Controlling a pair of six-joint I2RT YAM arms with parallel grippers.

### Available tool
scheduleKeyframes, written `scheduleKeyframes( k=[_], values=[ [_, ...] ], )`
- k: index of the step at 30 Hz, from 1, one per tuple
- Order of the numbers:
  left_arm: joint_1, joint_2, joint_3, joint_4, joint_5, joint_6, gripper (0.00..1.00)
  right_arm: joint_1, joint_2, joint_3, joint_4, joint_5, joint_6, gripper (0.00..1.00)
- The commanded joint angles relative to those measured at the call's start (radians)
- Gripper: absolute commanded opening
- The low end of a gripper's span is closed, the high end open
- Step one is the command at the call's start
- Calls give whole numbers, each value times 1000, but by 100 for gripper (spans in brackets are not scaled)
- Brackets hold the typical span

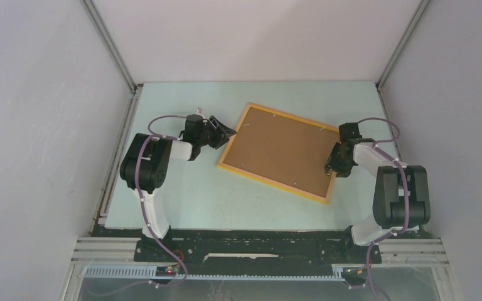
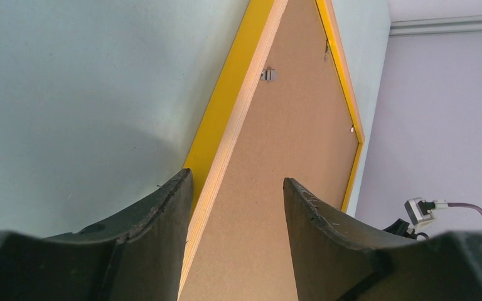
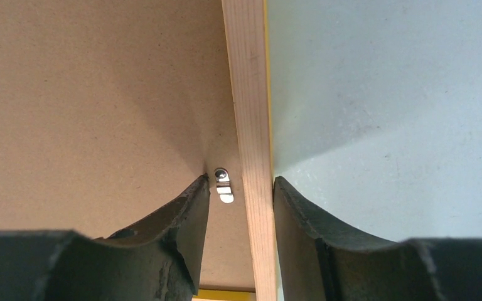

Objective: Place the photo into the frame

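Note:
The frame [image 1: 272, 184] lies back side up and at a slant on the pale green table, with the brown backing board [image 1: 282, 150] set inside it. The photo is hidden or out of view. My left gripper [image 1: 223, 135] is open at the frame's left edge; in the left wrist view its jaws [image 2: 235, 188] straddle the yellow rail [image 2: 226, 94]. My right gripper [image 1: 334, 168] is open at the frame's right edge. In the right wrist view it [image 3: 240, 185] straddles the wooden rail [image 3: 248, 94]. One finger touches the rail's outer side and the other rests on the board [image 3: 100, 94].
Small metal tabs [image 3: 224, 186] hold the board at the rail, and one shows in the left wrist view [image 2: 267, 74]. Grey enclosure walls [image 1: 37, 125] close in the table on three sides. A plug and purple cable [image 2: 422, 210] show on my right arm.

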State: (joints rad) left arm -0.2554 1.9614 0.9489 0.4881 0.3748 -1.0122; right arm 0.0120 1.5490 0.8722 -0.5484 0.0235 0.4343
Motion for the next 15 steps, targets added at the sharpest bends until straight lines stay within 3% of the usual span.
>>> scheduleKeyframes(
  k=[1, 7, 15],
  values=[
    [-2, -47, -18, 35, 54, 5, 58, 26, 21, -6, -13, 16, -9, 49],
    [-3, -47, -18, 35, 55, 5, 58, 36, 13, -18, -29, 50, -16, 49],
    [-2, -46, -17, 35, 57, 5, 58, 35, -3, -33, -23, 46, -14, 31]
  ],
)
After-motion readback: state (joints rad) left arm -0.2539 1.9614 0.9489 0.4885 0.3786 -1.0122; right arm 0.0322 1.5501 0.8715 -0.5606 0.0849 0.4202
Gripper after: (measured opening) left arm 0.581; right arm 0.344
